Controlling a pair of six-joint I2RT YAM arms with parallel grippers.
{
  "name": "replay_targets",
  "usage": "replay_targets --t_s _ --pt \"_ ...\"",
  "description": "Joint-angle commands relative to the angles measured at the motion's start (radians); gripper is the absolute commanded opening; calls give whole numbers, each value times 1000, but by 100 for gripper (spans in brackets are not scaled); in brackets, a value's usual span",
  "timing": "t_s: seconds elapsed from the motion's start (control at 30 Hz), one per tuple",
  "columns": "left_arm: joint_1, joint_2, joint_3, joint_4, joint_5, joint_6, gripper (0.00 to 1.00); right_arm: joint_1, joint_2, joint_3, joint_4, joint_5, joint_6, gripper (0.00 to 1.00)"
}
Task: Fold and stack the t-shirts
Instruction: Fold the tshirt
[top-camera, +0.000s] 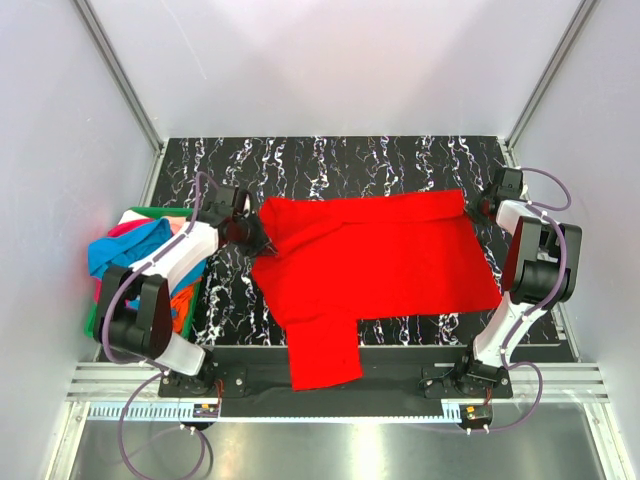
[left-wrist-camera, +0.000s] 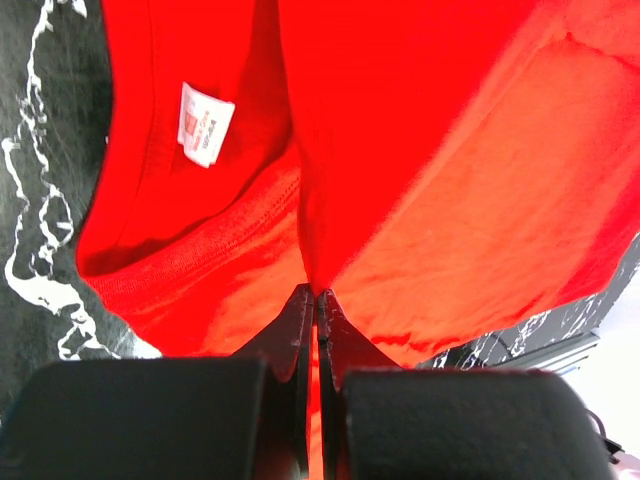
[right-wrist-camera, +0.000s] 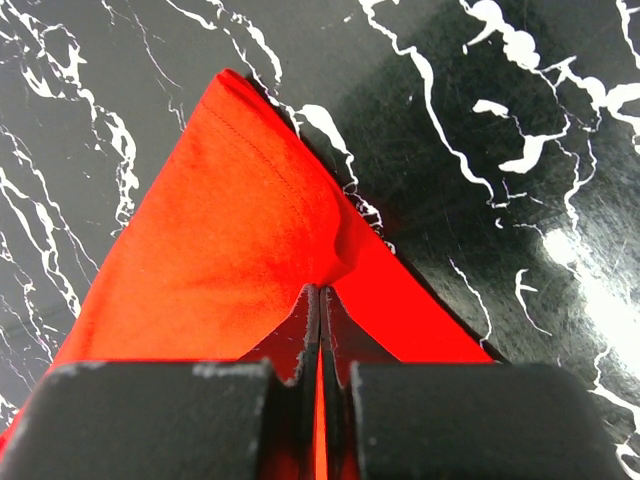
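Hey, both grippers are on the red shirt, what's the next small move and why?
Probably lower the folded-over far side onto the shirt and open both grippers. The left gripper is shut on the red t-shirt beside its collar, the right gripper on its far right corner, and the shirt's far side is already folded over toward the near side, so a lengthwise fold is under way.

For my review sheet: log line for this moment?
left gripper: shut on red t-shirt | right gripper: shut on same shirt's corner
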Motion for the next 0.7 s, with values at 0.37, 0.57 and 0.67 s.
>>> replay_targets --t_s 0.37,0.57,0.67 --pt "-79 -90 -72 39 -56 -68 0 -4 8 49 -64 98 -7 0" --pt "-85 -58 -106 52 -110 -59 0 -5 56 81 -120 115 1 0" --pt "-83 -46 -106 48 -137 -51 0 -5 48 94 -143 155 -7 0"
